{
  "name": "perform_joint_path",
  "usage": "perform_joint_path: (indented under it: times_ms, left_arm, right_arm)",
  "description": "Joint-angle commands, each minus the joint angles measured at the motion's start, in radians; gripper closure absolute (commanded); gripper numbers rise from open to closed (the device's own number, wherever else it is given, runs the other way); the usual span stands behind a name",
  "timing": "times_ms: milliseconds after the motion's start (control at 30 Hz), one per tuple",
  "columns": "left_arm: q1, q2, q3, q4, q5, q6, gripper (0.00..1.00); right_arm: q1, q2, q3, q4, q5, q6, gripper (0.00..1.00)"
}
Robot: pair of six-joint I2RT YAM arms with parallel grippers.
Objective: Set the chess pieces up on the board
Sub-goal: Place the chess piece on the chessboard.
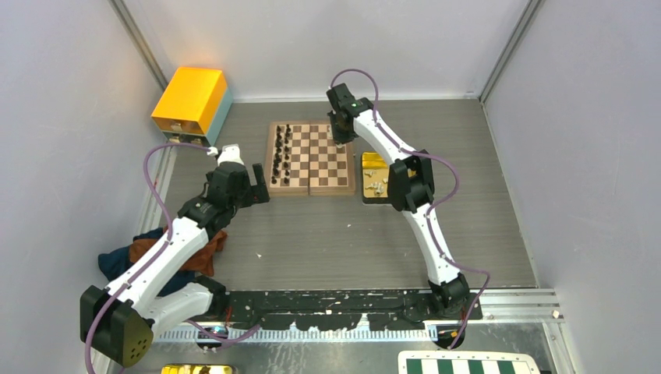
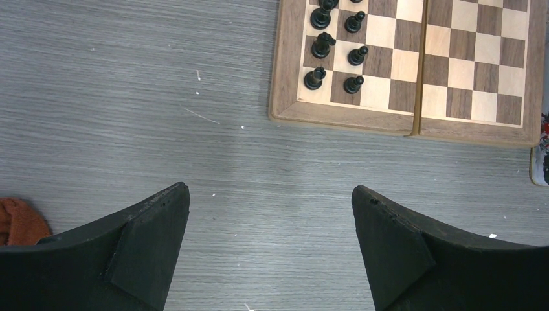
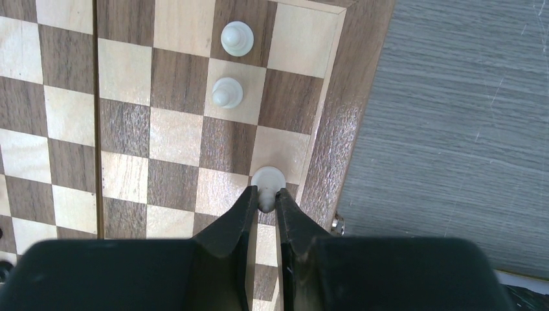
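Note:
The wooden board (image 1: 312,158) lies at the table's back middle. Several black pieces (image 1: 282,154) stand in two columns on its left side; some show in the left wrist view (image 2: 336,48). My right gripper (image 3: 266,201) is shut on a cream-white piece (image 3: 267,180) over the board's (image 3: 181,84) right edge column. Two white pieces (image 3: 228,92) stand in the column beside it. My left gripper (image 2: 270,214) is open and empty over bare table, near the board's (image 2: 336,118) front left corner.
A gold tray (image 1: 376,178) with several white pieces lies right of the board. A yellow box (image 1: 191,100) stands at the back left. Cloth (image 1: 175,257) lies under the left arm. A green-and-white board (image 1: 468,365) is at the bottom edge.

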Motion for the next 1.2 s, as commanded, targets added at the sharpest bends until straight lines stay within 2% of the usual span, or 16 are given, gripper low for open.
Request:
perform_joint_path:
  times_ms: [0,1033,1100,1167]
  left_arm:
    - [-0.004,-0.010,0.014,0.040,-0.002,0.016,0.03]
    - [-0.004,0.010,0.008,0.055,-0.001,0.016,0.02]
    - [-0.004,0.010,0.006,0.055,-0.001,0.013,0.02]
    - [-0.004,0.010,0.006,0.055,0.000,0.012,0.02]
  right_arm:
    - [-0.007,0.010,0.062,-0.003,0.005,0.008,0.92]
    - [-0.024,0.048,0.107,0.000,-0.022,0.016,0.88]
    - [-0.024,0.046,0.105,0.002,-0.025,0.014,0.87]
    - [-0.025,0.043,0.102,0.004,-0.031,0.012,0.81]
